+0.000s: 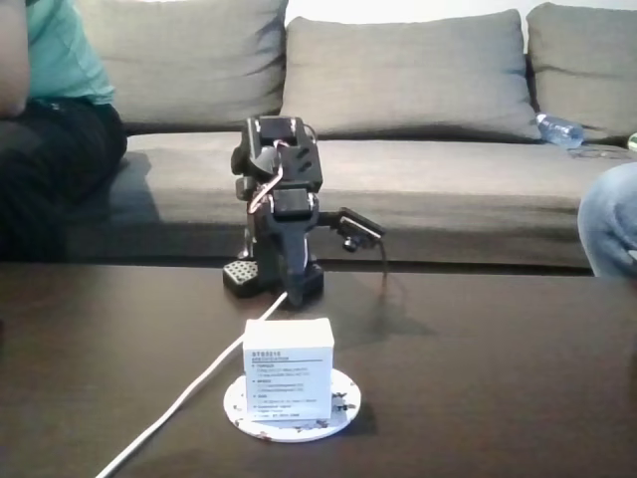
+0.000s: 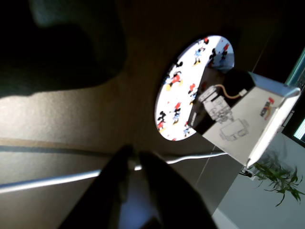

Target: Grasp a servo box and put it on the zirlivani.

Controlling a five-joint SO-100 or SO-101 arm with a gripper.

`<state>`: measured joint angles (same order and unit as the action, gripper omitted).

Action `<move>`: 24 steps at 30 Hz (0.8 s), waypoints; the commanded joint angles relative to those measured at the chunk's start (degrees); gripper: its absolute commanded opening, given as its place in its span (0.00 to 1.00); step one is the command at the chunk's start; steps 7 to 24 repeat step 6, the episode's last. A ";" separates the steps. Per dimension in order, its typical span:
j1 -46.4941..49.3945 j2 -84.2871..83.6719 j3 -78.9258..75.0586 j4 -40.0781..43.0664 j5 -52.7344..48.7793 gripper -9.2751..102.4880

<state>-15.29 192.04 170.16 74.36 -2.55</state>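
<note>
The fixed view sits low at the near edge of the dark table (image 1: 518,398), looking level across it toward the arm (image 1: 279,214) and a grey sofa (image 1: 418,119) behind. The box (image 1: 289,373) on the round disc (image 1: 338,406) stands close to this lens. The wrist view rides on the arm, its picture tilted, and looks down past the blurred gripper (image 2: 135,164) at the tabletop from the opposite side. Both views share the box (image 2: 248,121), the disc (image 2: 190,86) and the white cable (image 1: 184,398) (image 2: 57,180)
</note>
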 commanded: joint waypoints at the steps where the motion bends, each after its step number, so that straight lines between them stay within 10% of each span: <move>1: -0.35 0.09 -0.09 3.87 0.35 0.09; 24: -0.35 0.09 -0.09 3.87 0.35 0.09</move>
